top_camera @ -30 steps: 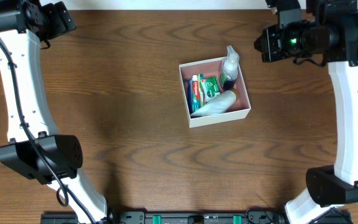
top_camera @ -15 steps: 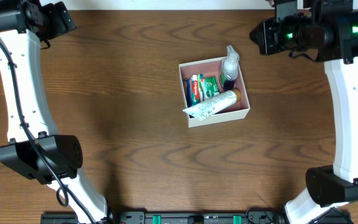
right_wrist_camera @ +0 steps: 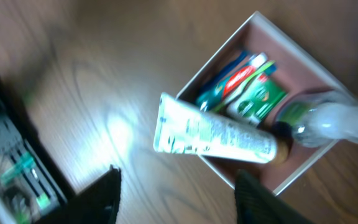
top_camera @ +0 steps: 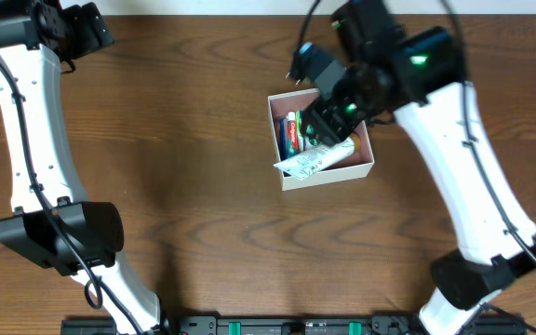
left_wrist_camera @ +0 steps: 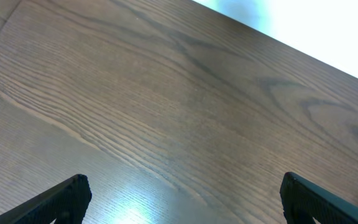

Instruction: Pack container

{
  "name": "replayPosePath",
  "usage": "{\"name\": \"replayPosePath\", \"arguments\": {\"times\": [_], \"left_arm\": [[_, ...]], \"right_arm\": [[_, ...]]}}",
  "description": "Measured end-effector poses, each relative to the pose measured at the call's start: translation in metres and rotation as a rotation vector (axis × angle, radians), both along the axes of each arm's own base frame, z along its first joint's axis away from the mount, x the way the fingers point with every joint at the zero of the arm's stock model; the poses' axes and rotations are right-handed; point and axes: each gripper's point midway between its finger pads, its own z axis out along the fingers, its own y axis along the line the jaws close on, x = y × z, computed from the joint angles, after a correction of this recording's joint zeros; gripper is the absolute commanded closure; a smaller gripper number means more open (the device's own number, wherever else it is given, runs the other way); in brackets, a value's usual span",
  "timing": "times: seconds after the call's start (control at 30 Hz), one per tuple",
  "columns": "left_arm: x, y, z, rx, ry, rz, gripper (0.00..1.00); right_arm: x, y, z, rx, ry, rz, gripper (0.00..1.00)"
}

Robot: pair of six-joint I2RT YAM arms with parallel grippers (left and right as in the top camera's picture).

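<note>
The right arm has swung in from the far corner, so the right gripper [right_wrist_camera: 185, 186] now hangs directly over the container [top_camera: 333, 175], while the box and its contents lie as they did. Its fingers are about half open and still opening, with nothing between them. Just ahead of them a tube [right_wrist_camera: 213, 137] lies slantwise on top of the other toiletries, its flat end poking out over the near wall, with a clear bottle [right_wrist_camera: 319, 118] leaning at the corner beyond. The left gripper [left_wrist_camera: 182, 199] is parked well away, wide open and empty, over bare worktop [left_wrist_camera: 166, 106]. The risk is a fast descent: pressing the overhanging end could lever the tube out, and catching the thin wall could shove the light container.
</note>
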Motion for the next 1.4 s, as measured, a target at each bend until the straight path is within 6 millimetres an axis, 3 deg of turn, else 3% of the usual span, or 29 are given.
{"name": "replayPosePath", "arguments": {"times": [0.2,0.47,0.77,1.0,1.4], "left_arm": [[0.000,0.000,0.000,0.000,0.000,0.000,0.02],[0.000,0.000,0.000,0.000,0.000,0.000,0.02],[0.000,0.000,0.000,0.000,0.000,0.000,0.02],[0.000,0.000,0.000,0.000,0.000,0.000,0.02],[0.000,0.000,0.000,0.000,0.000,0.000,0.02]], "right_arm": [[-0.003,0.005,-0.041,-0.158,0.047,0.093,0.23],[-0.011,0.019,-0.057,-0.329,-0.024,0.190,0.20],[-0.017,0.032,-0.093,-0.491,-0.004,0.270,0.20],[-0.019,0.033,-0.112,-0.563,0.019,0.290,0.20],[-0.027,0.014,-0.136,-0.696,0.046,0.288,0.19]]}}
